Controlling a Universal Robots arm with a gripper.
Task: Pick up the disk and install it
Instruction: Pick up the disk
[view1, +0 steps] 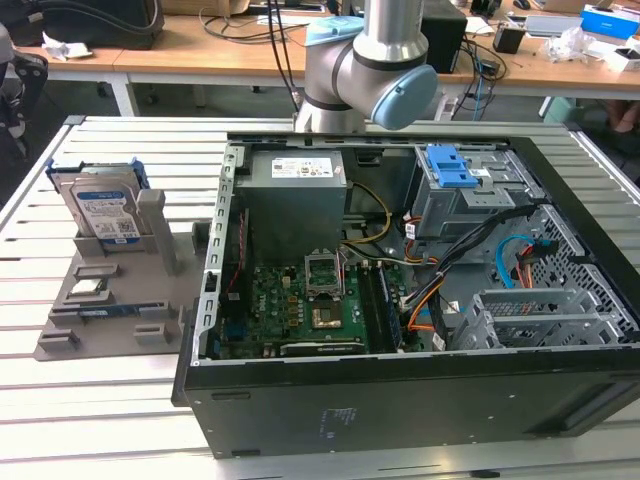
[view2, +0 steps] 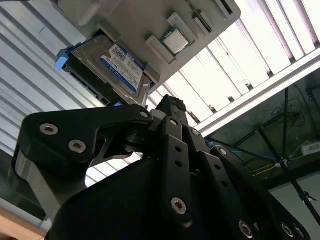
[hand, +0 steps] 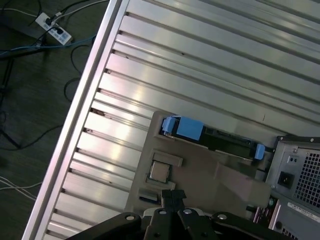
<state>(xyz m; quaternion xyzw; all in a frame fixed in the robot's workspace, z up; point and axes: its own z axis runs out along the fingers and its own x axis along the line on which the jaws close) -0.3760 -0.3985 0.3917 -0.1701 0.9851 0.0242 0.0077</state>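
My hand (hand: 173, 194) is closed, its fingertips pressed together with nothing between them, and it hangs over the grey holder tray (view1: 60, 335) on the slatted counter (view1: 120, 420). The tray holds one disk (view1: 100, 205) and one square processor chip (view2: 174, 41). The disk stands upright on its edge in a slot at the exterior view's left, with a blue frame round it and its label facing out; the chip lies flat in its own recess. A thin strip (view1: 110, 312) also stands on its edge in the tray, and I cannot make out what it is. Just beside the tray stands one open computer case (view1: 400, 410). It holds one motherboard (view1: 300, 300), one power supply (view1: 295, 195), a tangle of cables (view1: 480, 240) and two cages — a blue-latched cage (view1: 447, 170) and a plain cage (view1: 540, 320). The slot hides the disk's lower edge, and in the first wrist view I see the disk edge-on. My arm (view1: 370, 70) is cut off at the exterior view's top
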